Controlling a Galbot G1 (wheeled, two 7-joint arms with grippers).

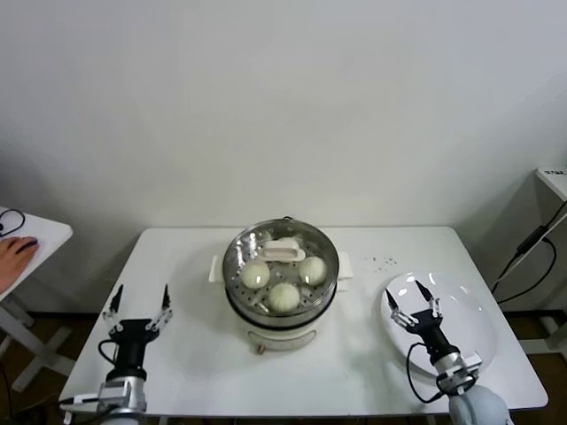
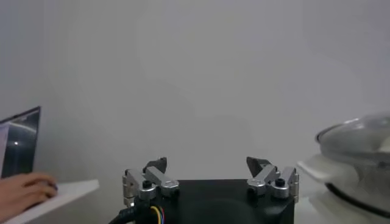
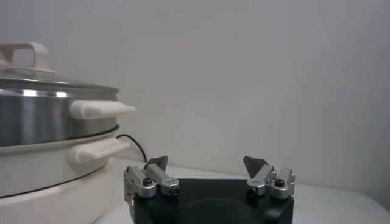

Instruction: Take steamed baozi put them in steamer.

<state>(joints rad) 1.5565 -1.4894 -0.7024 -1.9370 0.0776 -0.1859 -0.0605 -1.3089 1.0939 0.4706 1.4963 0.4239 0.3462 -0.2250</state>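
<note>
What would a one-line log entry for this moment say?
steamer: lid on, three baozi visible | plate: bare | left claw: open, moving | right claw: open over plate

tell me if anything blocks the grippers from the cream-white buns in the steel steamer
Yes: a round glass lid with a white handle sits on the shiny steel steamer, covering the three visible cream-white buns. Left gripper and right gripper are open, off to the sides.

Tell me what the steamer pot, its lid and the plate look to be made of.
Steamer: pot wall looks like polished steel, with bright mirror-like reflections, on a matte white base, probably plastic.
Lid: seems clear glass, since three baozi show through it, with a white handle.
Plate: glossy white, likely ceramic, though plastic is possible.
</note>
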